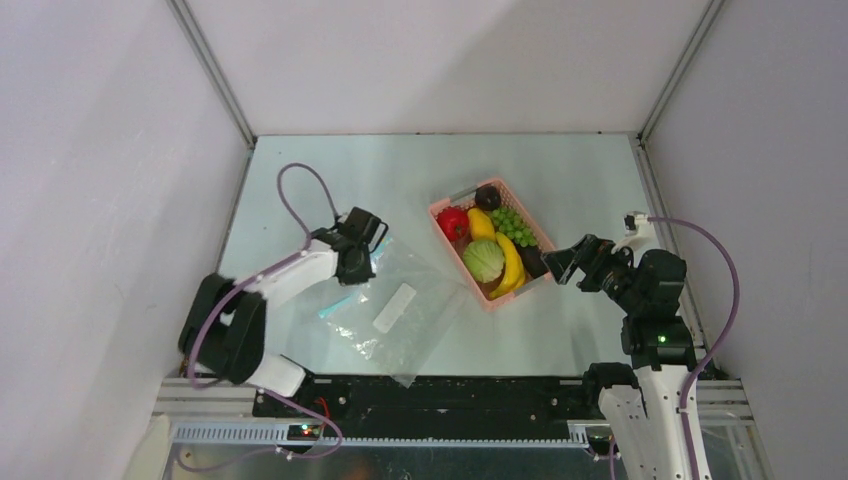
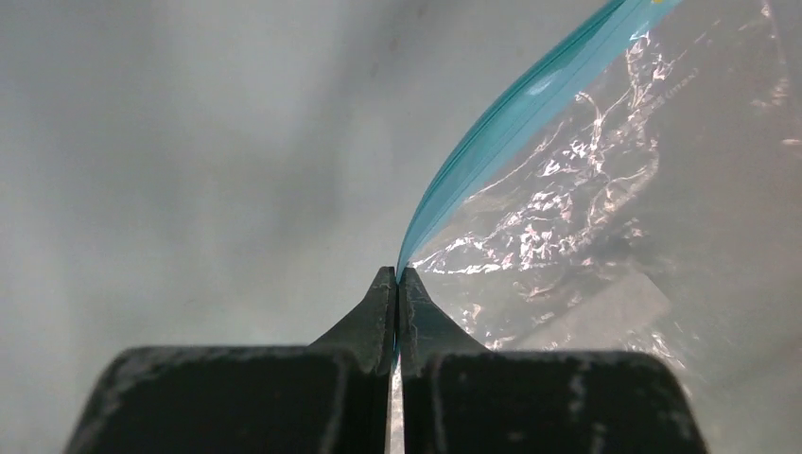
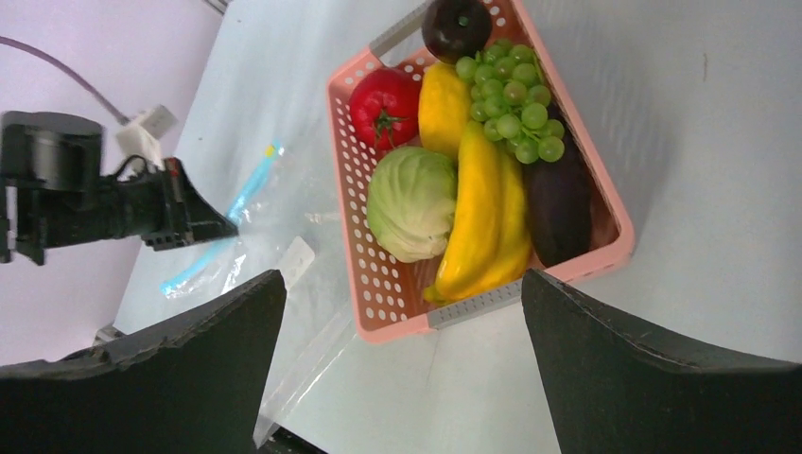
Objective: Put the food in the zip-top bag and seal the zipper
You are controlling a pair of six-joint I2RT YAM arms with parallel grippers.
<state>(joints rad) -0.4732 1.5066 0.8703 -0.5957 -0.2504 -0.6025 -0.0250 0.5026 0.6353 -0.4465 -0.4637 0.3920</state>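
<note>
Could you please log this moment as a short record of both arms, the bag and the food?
left arm: jaws shut on the zipper
right arm: jaws open, empty, facing the pink basket
zip-top bag: flat on the table, left of the basket, no food inside
food in basket: tomato, cabbage, banana, grapes, yellow piece, dark round piece, dark long piece
bag mouth: cannot tell whether open

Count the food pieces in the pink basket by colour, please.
Red: 1, tomato
Yellow: 2, banana and yellow piece
Green: 2, grape bunch and cabbage
Dark: 2, long piece and round piece
Total: 7
</note>
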